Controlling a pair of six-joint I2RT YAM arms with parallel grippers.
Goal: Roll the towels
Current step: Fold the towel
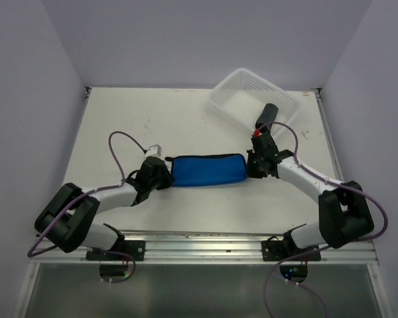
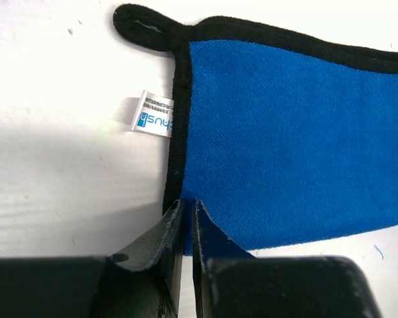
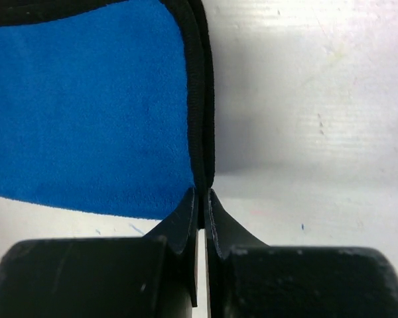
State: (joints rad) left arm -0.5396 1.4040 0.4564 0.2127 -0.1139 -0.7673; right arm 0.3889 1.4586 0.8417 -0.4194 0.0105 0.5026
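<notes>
A bright blue soft towel (image 1: 207, 171) with black edging lies flat mid-tabletop (image 1: 152, 126) as a long band folded double, running left to right. Its left end carries a black hanging loop (image 2: 142, 26) and a white label (image 2: 152, 118). A short dark roll (image 1: 268, 114) rests at the near edge of the white perforated basket (image 1: 232, 79).

On the blue towel (image 2: 298, 139), a white tag (image 2: 154, 114) bears a blue logo; rest illegible.

Bright even light; closeups perhaps blurred.
</notes>
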